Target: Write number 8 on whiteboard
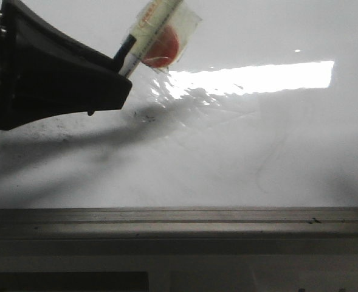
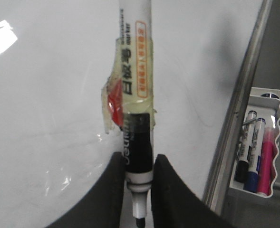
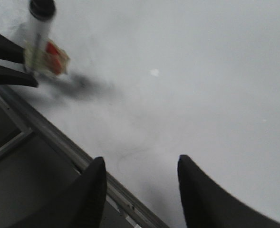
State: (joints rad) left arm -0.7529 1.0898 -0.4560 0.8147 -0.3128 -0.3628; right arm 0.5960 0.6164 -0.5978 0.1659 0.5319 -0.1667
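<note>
The whiteboard (image 1: pixel 239 152) is glossy white with a bright glare patch and a grey rail (image 1: pixel 179 222) along its near edge. Only faint grey smears and specks show on it; no black number 8 is in view. My left gripper (image 1: pixel 123 76) is shut on a white and black marker (image 1: pixel 156 23) wrapped in clear tape with a red patch. In the left wrist view the marker (image 2: pixel 139 85) is pinched between the fingers and its nib (image 2: pixel 140 221) is bare. My right gripper (image 3: pixel 140 160) is open and empty over the board beside the rail (image 3: pixel 49 133).
A white tray (image 2: pixel 273 99) holding spare markers, black, blue and pink, hangs beyond the rail (image 2: pixel 244 95) toward the right arm's side. In the right wrist view the left gripper's fingers (image 3: pixel 6 61) and the marker (image 3: pixel 40 33) show further along the board.
</note>
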